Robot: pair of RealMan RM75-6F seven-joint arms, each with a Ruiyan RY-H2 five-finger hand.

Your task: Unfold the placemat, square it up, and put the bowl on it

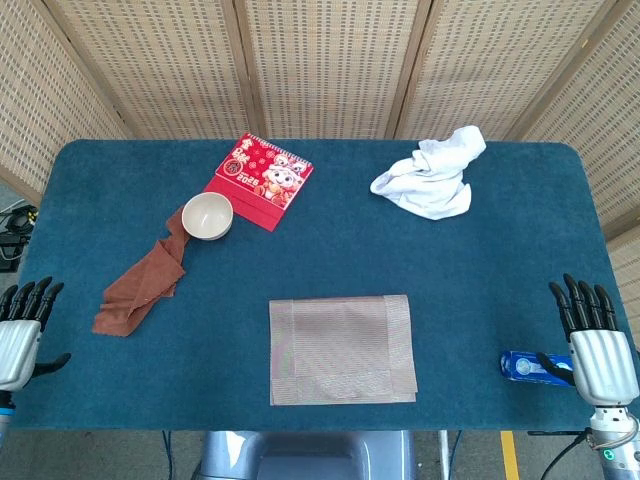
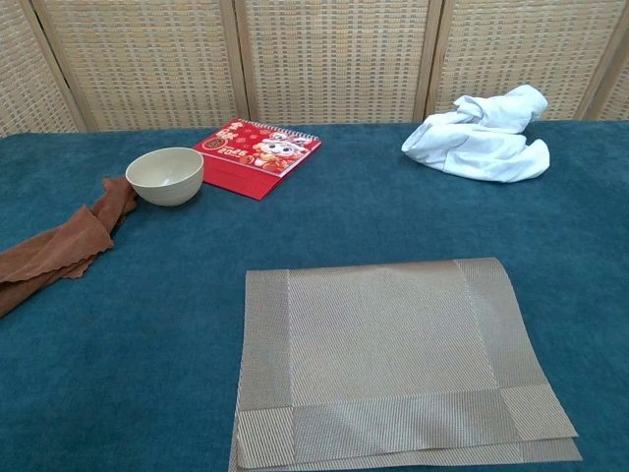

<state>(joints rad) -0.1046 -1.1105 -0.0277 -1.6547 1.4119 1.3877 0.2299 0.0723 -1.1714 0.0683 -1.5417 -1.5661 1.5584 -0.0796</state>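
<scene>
Woven-cane screens back a table [image 1: 480,300] covered in blue felt. Landmark for all positions: the placemat [image 1: 342,349].

Placemat: lies near the front edge of the table at mid-width, folded; the chest view shows a second layer peeking out under its front and right edges. Roughly parallel to the table edge, slightly skewed.

Bowl [image 1: 208,216]: upright, empty, well beyond the placemat and to its left, touching the upper end of a brown cloth [image 1: 140,290]. A red calendar [image 1: 260,180] sits just beside the bowl, farther back. White cloth [image 1: 430,175] lies well beyond the placemat, to its right.

Left hand [image 1: 20,335]: at the table's left edge, well apart from the placemat, fingers spread, holding nothing. Right hand [image 1: 598,345]: at the right edge, well apart from the placemat, fingers spread and empty; a small blue packet [image 1: 522,365] lies just beside it on the placemat side, contact unclear.

Judgement: unfolding step not yet started. Next move calls for a hand to reach in to the placemat, catch the top layer's free edge and lift it over without dragging the lower layer. Bowl transfer comes last; left hand sits nearer the bowl.
</scene>
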